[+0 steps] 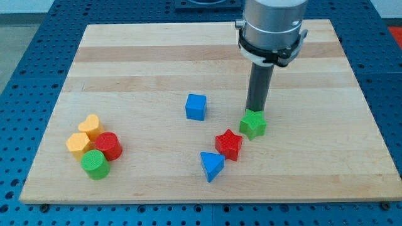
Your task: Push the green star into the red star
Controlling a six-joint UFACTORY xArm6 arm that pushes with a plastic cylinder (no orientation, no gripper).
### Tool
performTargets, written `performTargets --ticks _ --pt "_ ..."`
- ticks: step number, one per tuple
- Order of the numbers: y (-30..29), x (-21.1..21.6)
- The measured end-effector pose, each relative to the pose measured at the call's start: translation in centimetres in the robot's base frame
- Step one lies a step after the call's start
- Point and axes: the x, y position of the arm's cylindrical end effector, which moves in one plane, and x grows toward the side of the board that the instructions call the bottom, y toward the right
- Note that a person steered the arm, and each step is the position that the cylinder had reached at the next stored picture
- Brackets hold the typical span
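The green star (253, 124) lies on the wooden board right of centre. The red star (228, 144) lies just below and left of it, a small gap between them. My tip (255, 111) stands at the green star's upper edge, touching it or very close, on the side away from the red star. The rod rises from there to the arm's grey body at the view's top.
A blue triangle (211, 166) lies just below-left of the red star. A blue cube (196, 107) sits left of the green star. At the lower left a yellow heart (92, 126), a yellow block (78, 144), a red cylinder (108, 145) and a green cylinder (95, 164) cluster together.
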Motion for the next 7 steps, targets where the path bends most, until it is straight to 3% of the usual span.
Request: performTargets --ticks 4,7 --pt "-1.2 2.3" --pt "-6.3 -6.1"
